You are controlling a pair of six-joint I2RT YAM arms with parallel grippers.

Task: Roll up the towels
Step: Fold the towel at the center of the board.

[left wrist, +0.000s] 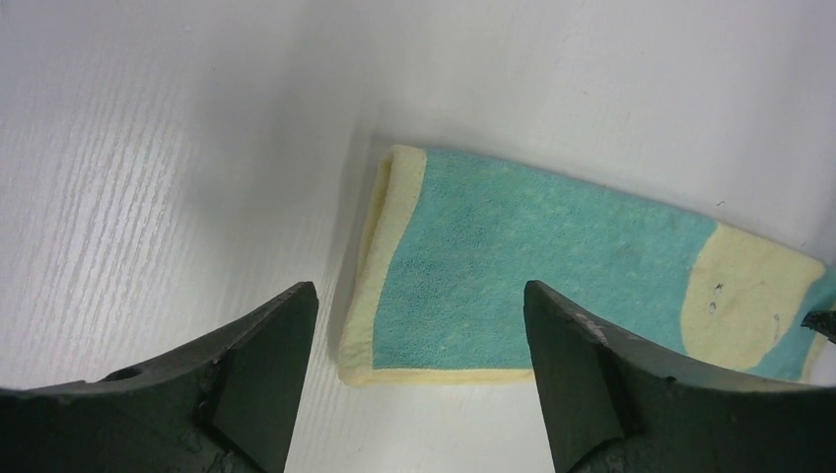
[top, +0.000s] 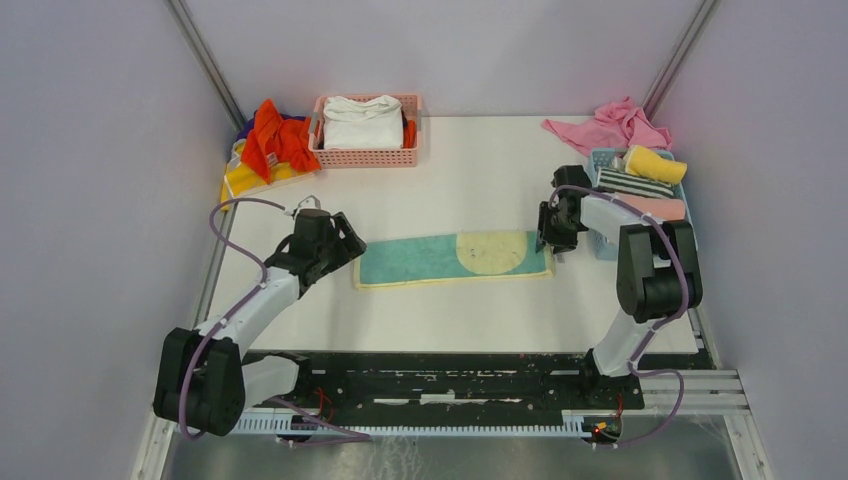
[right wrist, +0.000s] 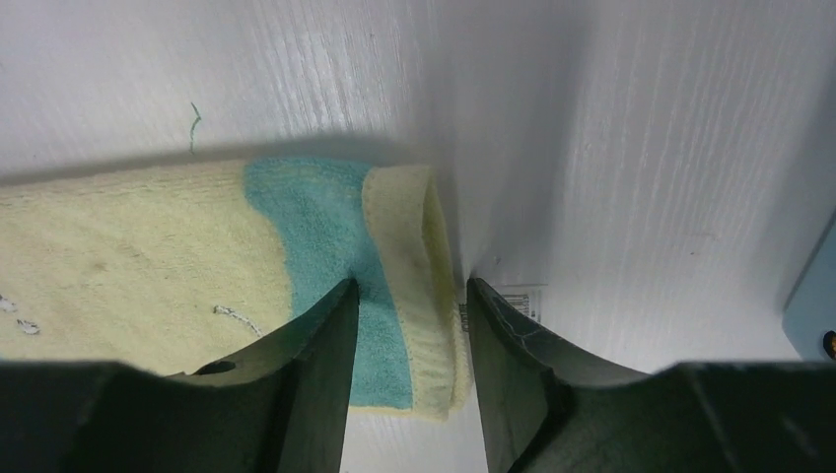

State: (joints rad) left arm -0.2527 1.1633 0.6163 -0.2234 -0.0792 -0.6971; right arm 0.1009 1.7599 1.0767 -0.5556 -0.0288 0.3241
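A pale yellow and teal towel (top: pixel 450 257) lies folded in a long flat strip across the middle of the table. My left gripper (top: pixel 345 240) hovers just off its left end, open, with the towel's left corner (left wrist: pixel 394 296) between and beyond the wide jaws (left wrist: pixel 419 291). My right gripper (top: pixel 553 240) stands at the strip's right end. Its narrow jaws (right wrist: pixel 409 286) are closing on the thick yellow end hem (right wrist: pixel 419 256), which fills the gap. Other towels lie at the table's back corners.
A pink basket (top: pixel 365 157) with a white cloth stands at the back. An orange-red cloth (top: pixel 272 135) and a yellow one (top: pixel 245 180) are heaped back left. A pink cloth (top: pixel 610 125) lies back right. A blue basket (top: pixel 600 158) behind my right gripper holds rolled towels, one of them yellow (top: pixel 655 163).
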